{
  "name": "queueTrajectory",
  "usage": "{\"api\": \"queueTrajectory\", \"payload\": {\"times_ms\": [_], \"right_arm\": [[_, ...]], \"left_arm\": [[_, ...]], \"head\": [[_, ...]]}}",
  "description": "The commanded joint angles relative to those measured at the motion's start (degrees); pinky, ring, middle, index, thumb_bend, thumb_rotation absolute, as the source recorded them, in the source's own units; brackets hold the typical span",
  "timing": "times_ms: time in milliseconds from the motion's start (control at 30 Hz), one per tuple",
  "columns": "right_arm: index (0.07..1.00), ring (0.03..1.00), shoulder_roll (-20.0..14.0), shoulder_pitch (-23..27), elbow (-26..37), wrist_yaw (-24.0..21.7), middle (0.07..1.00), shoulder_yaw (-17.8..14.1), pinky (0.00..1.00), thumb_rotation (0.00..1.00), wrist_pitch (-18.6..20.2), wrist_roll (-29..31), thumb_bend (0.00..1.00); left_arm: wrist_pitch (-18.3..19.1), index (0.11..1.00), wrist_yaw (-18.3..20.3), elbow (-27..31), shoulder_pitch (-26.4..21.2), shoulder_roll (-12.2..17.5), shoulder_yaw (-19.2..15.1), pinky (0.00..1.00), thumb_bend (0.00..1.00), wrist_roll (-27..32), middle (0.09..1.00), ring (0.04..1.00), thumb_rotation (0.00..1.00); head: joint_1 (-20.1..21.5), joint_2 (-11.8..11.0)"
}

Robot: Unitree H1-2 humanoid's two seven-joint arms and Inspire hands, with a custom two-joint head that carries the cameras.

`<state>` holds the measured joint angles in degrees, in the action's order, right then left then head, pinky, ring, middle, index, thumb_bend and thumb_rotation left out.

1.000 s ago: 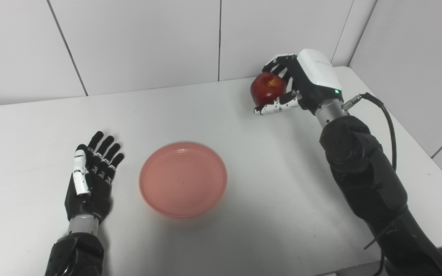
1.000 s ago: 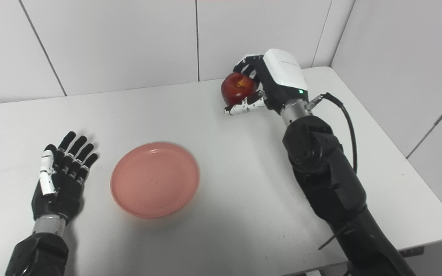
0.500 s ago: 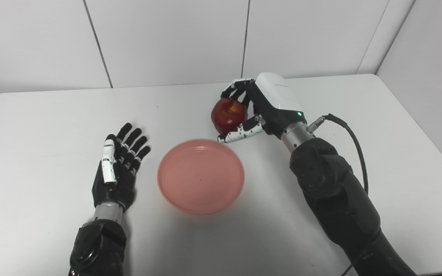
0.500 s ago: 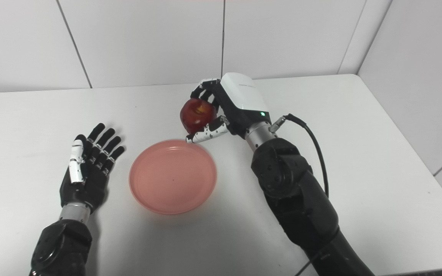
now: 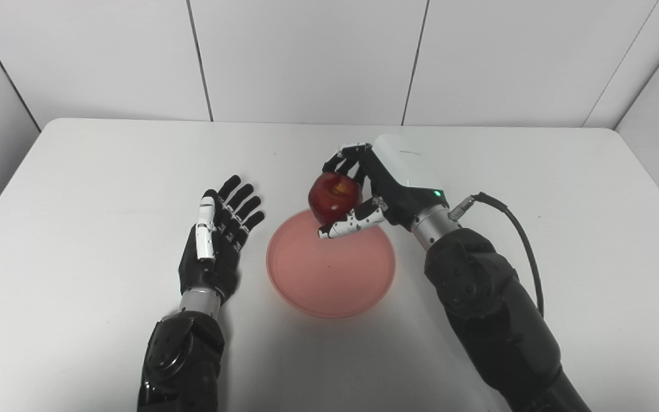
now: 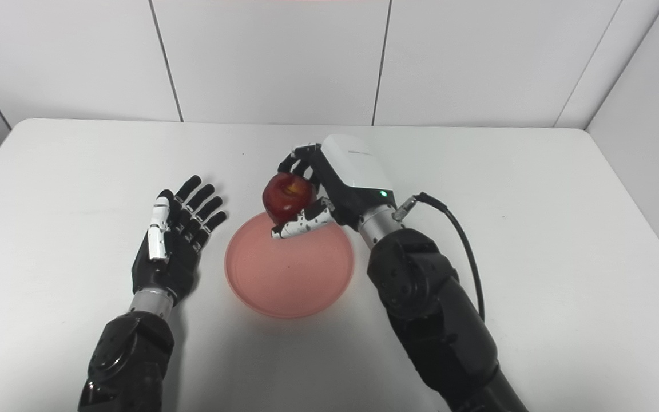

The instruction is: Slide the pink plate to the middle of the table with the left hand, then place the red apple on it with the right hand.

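The pink plate [image 5: 329,280] lies flat near the middle of the white table [image 5: 78,171]. My right hand [image 5: 381,186] is shut on the red apple [image 5: 334,197], held in the air over the plate's far rim, its thumb under the fruit. Just left of the plate, my left hand [image 5: 218,243] rests palm up on the table, fingers spread, holding nothing and not touching the plate. The right eye view shows the same: apple [image 6: 287,197], plate [image 6: 289,274], left hand [image 6: 176,240].
White tiled walls stand behind the table and at both sides. A black cable [image 5: 521,229] loops from my right wrist over the table's right part. The table's back edge runs along the wall.
The camera has swung left, shifting the whole picture. My right hand has carried the apple from the far right corner to above the plate's far rim. The left hand and plate have stayed put.
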<state>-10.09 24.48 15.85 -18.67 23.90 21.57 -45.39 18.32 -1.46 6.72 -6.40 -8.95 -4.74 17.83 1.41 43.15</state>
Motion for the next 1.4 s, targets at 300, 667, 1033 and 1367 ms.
{"api": "queueTrajectory", "payload": {"times_ms": [300,667,1033,1367], "right_arm": [[0.487,0.314,1.1,-0.4,-2.3,1.5,0.429,1.5,0.22,0.14,-3.6,0.3,0.52],[0.489,0.312,1.6,-2.7,-3.7,0.2,0.432,2.7,0.21,0.14,-2.3,0.6,0.51],[0.489,0.31,1.3,-4.0,-4.9,1.1,0.426,3.1,0.21,0.14,-2.9,0.3,0.51],[0.49,0.371,1.5,-4.3,-4.0,-0.4,0.488,3.6,0.26,0.15,0.0,-1.1,0.52]], "left_arm": [[-1.3,0.815,-0.7,1.5,-0.6,-0.8,0.2,0.82,0.36,-1.6,0.831,0.83,1.0],[-1.0,0.817,-0.9,1.4,-0.9,-0.9,-0.1,0.82,0.35,-1.7,0.834,0.833,1.0],[-1.4,0.822,-0.7,1.1,-0.9,-0.9,0.0,0.82,0.36,-1.6,0.838,0.835,1.0],[-1.6,0.82,-0.6,1.0,-0.7,-1.0,0.0,0.82,0.35,-1.5,0.836,0.833,1.0]], "head": [[-0.9,0.5],[-0.9,1.1],[-1.0,1.1],[-0.9,1.0]]}}
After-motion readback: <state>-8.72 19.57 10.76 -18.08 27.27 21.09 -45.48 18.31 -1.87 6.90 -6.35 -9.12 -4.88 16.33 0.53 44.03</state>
